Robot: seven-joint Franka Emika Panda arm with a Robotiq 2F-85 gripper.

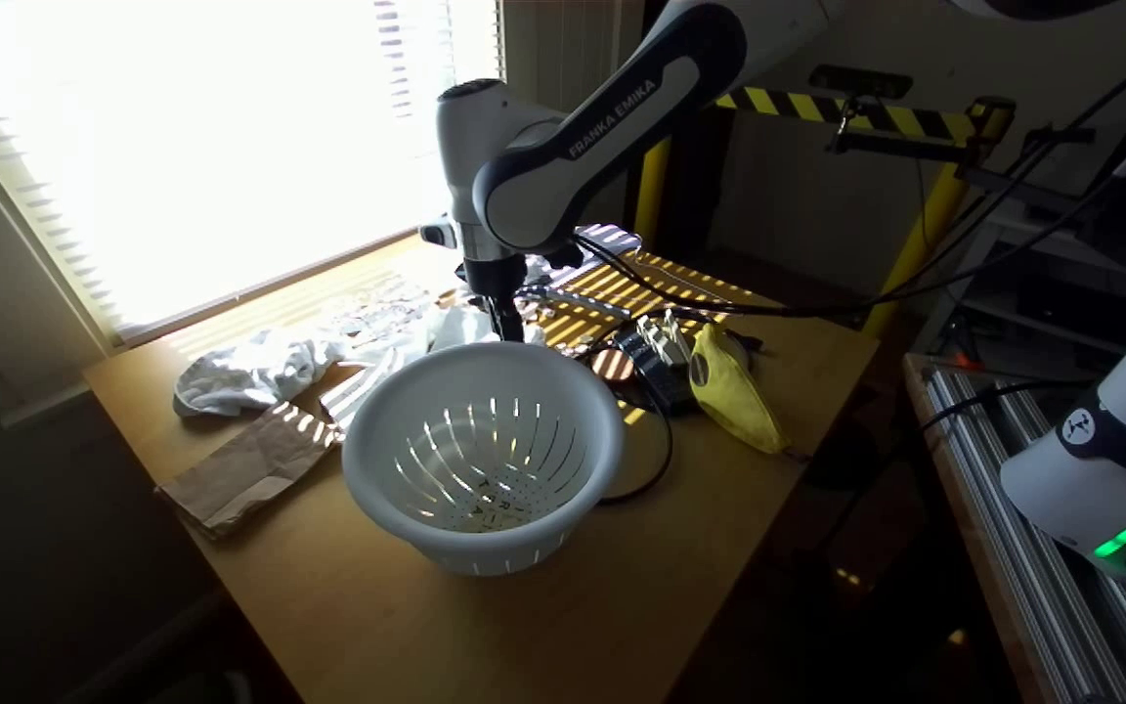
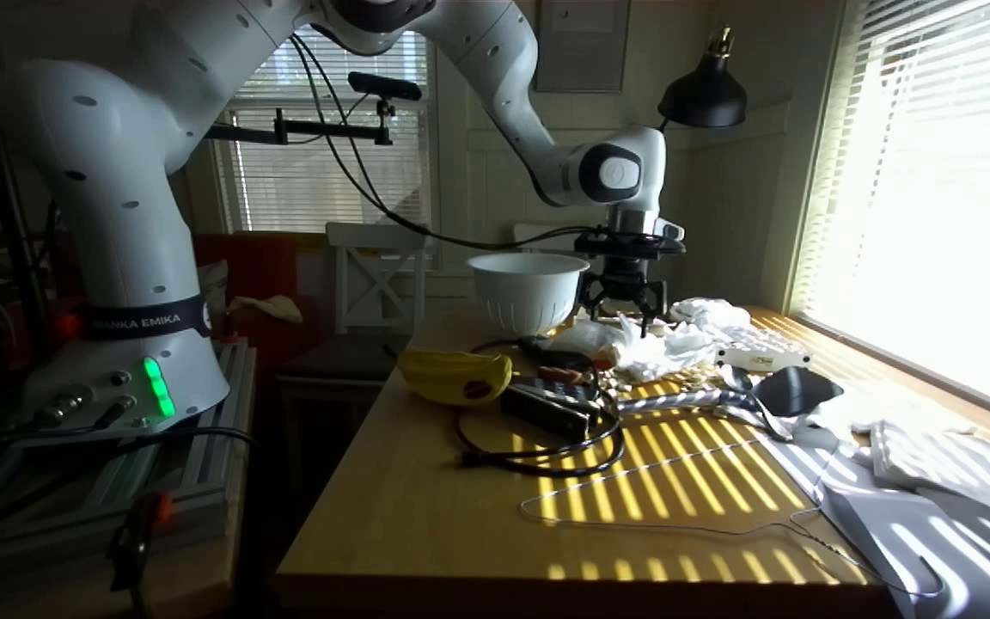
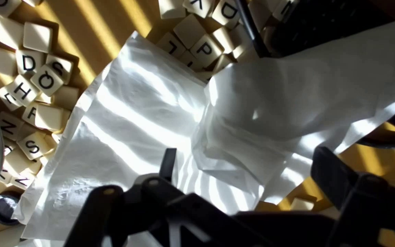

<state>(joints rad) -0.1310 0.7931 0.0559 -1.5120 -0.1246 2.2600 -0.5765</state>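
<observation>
Crumpled white sheet point(image 3: 204, 140) spreads beneath the wide-parted pincer point(image 3: 247, 157) toward twelve o'clock in the wrist view; dragged by a finger, its loose folds could scatter letter tiles point(image 3: 46, 80) heaped toward ten o'clock.

Arm point(image 2: 495, 60) arched, wrist point(image 2: 648, 163) upright; tool point(image 3: 245, 162) pointing down, fingers point(image 3: 333, 174) apart

Colander point(image 1: 484, 452) on table point(image 1: 543, 645), paper bag point(image 1: 250, 464) near it, letter tiles point(image 3: 22, 90) beside plastic sheet point(image 3: 180, 127)
</observation>
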